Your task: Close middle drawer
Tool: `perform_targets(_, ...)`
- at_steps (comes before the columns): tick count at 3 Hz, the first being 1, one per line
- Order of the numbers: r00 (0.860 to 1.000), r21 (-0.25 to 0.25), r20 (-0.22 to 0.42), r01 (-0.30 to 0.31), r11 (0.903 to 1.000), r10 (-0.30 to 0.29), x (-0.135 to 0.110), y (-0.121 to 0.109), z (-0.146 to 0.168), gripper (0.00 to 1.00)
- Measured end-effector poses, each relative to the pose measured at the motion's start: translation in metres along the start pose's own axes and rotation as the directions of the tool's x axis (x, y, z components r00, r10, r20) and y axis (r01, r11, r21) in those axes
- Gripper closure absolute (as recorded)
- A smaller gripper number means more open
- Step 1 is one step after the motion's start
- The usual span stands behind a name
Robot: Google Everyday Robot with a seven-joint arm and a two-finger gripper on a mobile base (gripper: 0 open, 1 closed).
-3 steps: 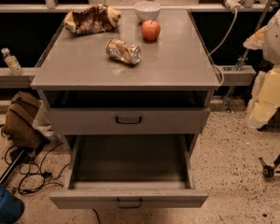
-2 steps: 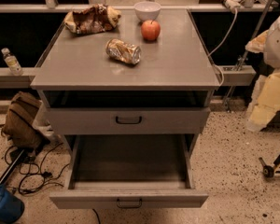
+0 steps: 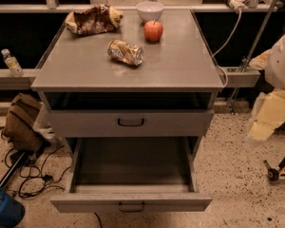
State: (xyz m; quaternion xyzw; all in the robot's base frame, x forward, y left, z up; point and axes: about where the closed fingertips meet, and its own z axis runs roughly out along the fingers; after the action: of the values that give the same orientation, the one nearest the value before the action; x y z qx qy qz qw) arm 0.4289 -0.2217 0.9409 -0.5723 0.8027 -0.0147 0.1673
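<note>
The middle drawer (image 3: 85,204) is pulled far out of the grey cabinet (image 3: 133,70). Its inside is bare, and its flat front with the small black bar handle (image 3: 131,206) is at the bottom of the view. The taller top drawer (image 3: 171,123) just under the tabletop stands slightly out, with a dark gap above it. The lowest drawer is hidden. My gripper (image 3: 262,129) hangs as a cream-coloured part under the white arm (image 3: 282,61) at the right edge. It is beside the cabinet, higher than the tabletop, and touches nothing.
On the tabletop lie a crushed can (image 3: 126,52), an apple (image 3: 153,31), a white bowl (image 3: 149,11) and a chip bag (image 3: 92,19). A brown bag (image 3: 21,122), cables (image 3: 31,175) and a blue object (image 3: 4,210) are on the floor at left. A wheeled stand (image 3: 280,167) is at right.
My arm and gripper at the right edge have come down a little. The drawers and the things on the tabletop have not moved.
</note>
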Motion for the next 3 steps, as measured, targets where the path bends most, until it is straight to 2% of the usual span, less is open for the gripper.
perform_targets(1, 0.999, -0.050, 0.045, -0.019, 0.9986, 0.021, 0.000, 0.017, 0.035, 0.00)
perform_targets(2, 0.980, -0.161, 0.168, -0.083, 0.9836, 0.110, 0.009, 0.057, 0.109, 0.00)
perform_targets(3, 0.930, -0.279, 0.282, -0.154, 0.9479, 0.234, 0.012, 0.086, 0.184, 0.00)
